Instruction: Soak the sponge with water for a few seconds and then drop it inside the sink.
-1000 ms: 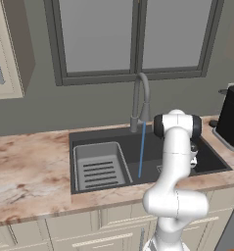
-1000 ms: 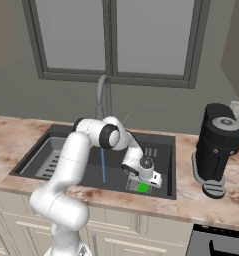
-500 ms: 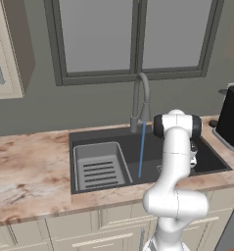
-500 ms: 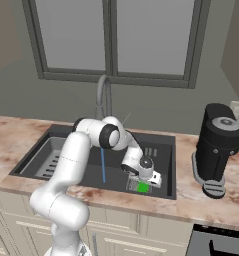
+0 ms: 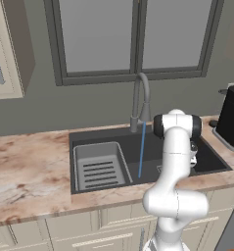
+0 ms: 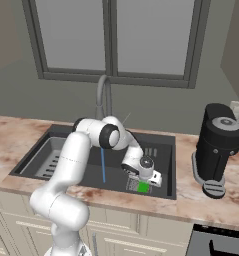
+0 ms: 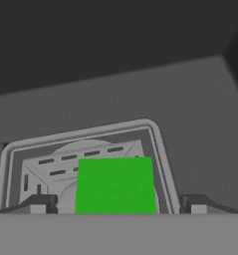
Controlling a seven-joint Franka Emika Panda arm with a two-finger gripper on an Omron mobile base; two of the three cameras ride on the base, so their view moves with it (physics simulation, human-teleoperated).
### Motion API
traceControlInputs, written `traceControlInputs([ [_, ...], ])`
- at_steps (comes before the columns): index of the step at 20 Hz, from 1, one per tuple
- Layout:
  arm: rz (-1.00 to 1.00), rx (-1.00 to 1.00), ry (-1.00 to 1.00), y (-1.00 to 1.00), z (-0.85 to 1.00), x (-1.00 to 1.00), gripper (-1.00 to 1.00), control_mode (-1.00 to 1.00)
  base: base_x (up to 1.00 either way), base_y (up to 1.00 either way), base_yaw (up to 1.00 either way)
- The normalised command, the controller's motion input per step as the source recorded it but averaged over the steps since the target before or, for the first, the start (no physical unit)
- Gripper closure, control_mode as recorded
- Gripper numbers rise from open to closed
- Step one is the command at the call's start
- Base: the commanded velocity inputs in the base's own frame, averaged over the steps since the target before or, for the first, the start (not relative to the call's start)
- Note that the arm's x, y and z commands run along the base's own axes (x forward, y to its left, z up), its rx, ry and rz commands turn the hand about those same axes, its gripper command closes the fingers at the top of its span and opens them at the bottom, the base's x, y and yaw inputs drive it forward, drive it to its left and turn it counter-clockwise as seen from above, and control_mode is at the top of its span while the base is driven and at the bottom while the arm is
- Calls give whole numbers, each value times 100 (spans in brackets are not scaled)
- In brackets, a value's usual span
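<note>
Gripper (image 7: 118, 204) hung low inside the sink (image 6: 163, 165), fingers spread wide apart, with the green sponge (image 7: 115, 185) straight ahead between them over the drain grate (image 7: 85, 164), touching neither fingertip.

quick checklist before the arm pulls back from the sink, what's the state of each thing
1. Tool fingers apart: ok, the tips stand wide on either side of the sponge.
2. Sponge free of the tool: ok, it sits between the tips with a clear gap on each side.
3. Sponge inside the sink: ok, it is over the drain grate.
4. Sponge resting on the basin floor: cannot tell.
5. Water off: not ok, the stream runs from the faucet.
6. Sponge out of the stream: ok, it lies to one side of the water.
</note>
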Motion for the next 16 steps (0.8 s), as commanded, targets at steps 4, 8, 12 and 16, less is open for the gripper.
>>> traceControlInputs([
  [4,0,0,-6,0,28,-3,-100,-100,0,0,0],
  [8,0,0,-2,0,72,0,-100,-100,0,0,0],
  [12,0,0,0,0,86,-13,-100,-100,0,0,0],
  [16,0,0,6,0,92,-11,-100,-100,0,0,0],
])
